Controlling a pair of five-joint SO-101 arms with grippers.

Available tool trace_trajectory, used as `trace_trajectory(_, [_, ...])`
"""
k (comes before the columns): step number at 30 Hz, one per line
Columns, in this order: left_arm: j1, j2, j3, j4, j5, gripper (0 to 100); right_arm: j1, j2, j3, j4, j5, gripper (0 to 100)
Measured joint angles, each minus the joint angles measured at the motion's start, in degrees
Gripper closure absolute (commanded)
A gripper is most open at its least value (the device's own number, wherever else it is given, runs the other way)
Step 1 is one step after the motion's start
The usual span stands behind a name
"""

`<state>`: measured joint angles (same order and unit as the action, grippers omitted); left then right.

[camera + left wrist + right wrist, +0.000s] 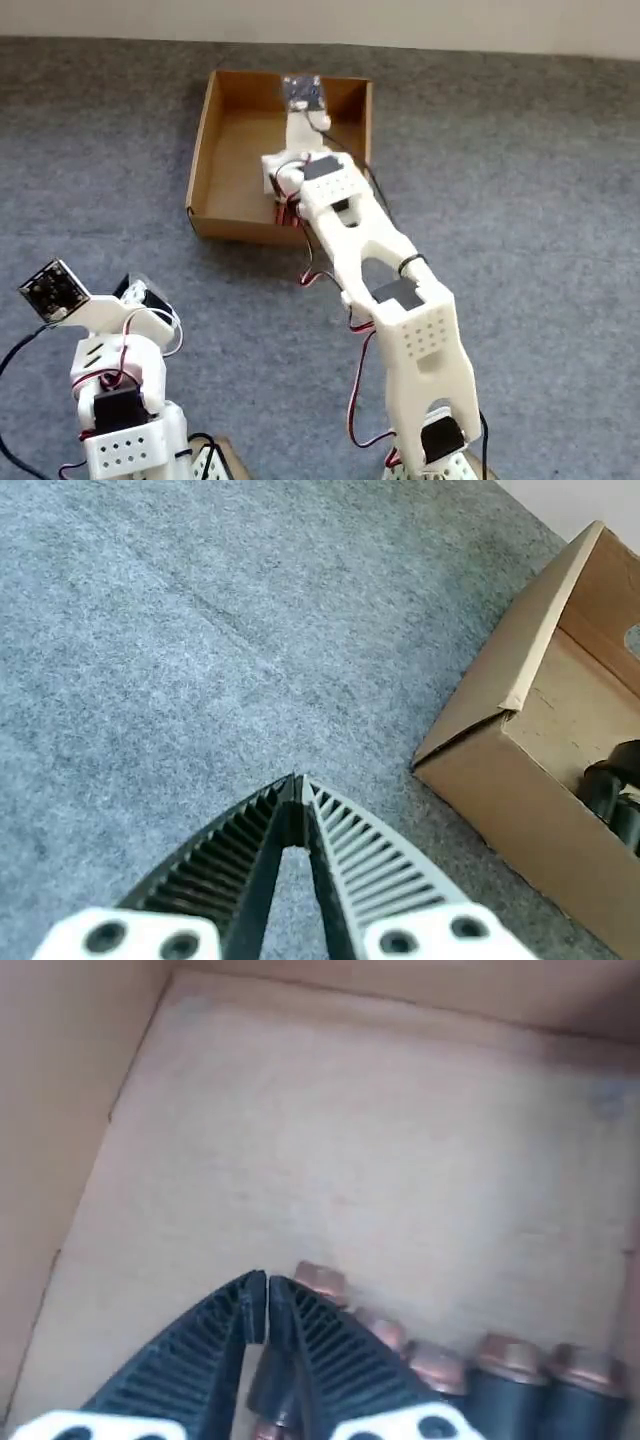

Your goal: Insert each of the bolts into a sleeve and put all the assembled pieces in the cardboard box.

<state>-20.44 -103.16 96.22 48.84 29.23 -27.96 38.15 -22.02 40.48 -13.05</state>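
My right hand point(266, 1290) was down in the cardboard box point(80, 1110).
It was pinched narrow beside the assembled pieces point(510, 1360) lined along the lower right; I judged a straight lift out safest, without nudging them.

I have open grey surface point(540, 150) on every side of the cardboard box point(203, 150), so approaches across it are free. The right arm point(375, 245) stretches over the box's near wall and blocks that edge for anything crossing there. Inside the box, my right pincer point(267, 1288) has its tips together, just over one end of the assembled pieces point(510, 1375) lying side by side. The rest of the box floor is bare. My left pincer point(297, 785), tips closed, hangs over bare surface, with the box's corner standing near on one side.
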Motion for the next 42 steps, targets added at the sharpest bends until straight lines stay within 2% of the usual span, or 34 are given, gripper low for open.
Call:
trace_trajectory(6, [0.0, 0.0, 0.0, 0.0, 0.0, 99, 0.0, 0.0, -16.0, 14.9, 0.2, 98.8])
trace_trajectory(15, [0.0, 0.0, 0.0, 0.0, 0.0, 99, 0.0, 0.1, -50.3, 51.4, 0.5, 98.8])
trace_trajectory(19, [0.0, 0.0, 0.0, 0.0, 0.0, 99, 0.0, 0.1, -60.8, 57.5, 0.5, 98.8])
trace_trajectory(24, [0.0, 0.0, 0.0, 0.0, 0.0, 99, 0.2, 0.1, -65.8, 59.8, 0.5, 98.8])
trace_trajectory(32, [0.0, 0.0, 0.0, 0.0, 0.0, 99, 3.3, -2.3, -57.2, 60.0, 0.5, 99.3])
trace_trajectory(36, [0.0, 0.0, 0.0, 0.0, 0.0, 99, 4.6, -12.7, -42.0, 60.0, 0.5, 99.3])
trace_trajectory(42, [0.0, 0.0, 0.0, 0.0, 0.1, 99, 4.7, -35.0, -10.8, 59.0, 0.5, 99.3])
